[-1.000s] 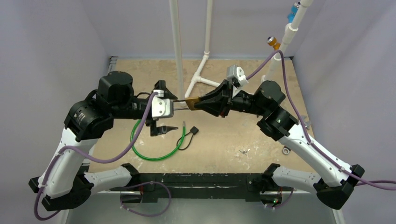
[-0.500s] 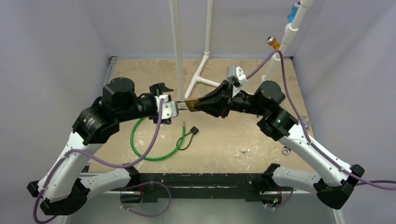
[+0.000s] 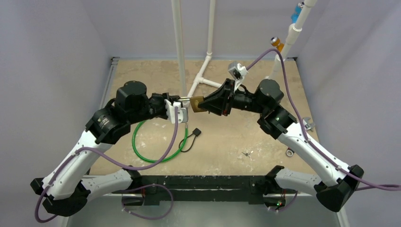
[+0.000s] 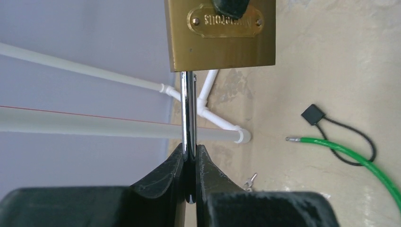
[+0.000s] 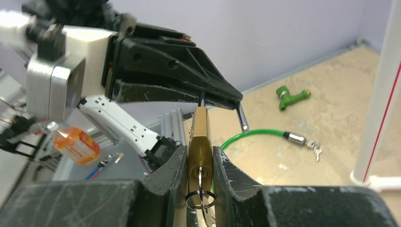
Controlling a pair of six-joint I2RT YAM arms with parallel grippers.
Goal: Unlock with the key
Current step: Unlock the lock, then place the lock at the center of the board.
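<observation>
Padlock [image 5: 199, 132] clamped between right fingers [image 5: 236, 176], key [image 5: 202, 179] inserted

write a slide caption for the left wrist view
Left gripper pinching the chrome shackle of a brass padlock.

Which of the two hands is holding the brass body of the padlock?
The right hand: it clamps the brass body, while the left hand pinches only the steel shackle.

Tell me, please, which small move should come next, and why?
Probably opening the left fingers, letting go of the shackle. The right fingers clamp the padlock, the key sits in its keyhole, and the left fingers are shut on the shackle, which is already open and swung aside. Whether the key is turned, I cannot tell.
</observation>
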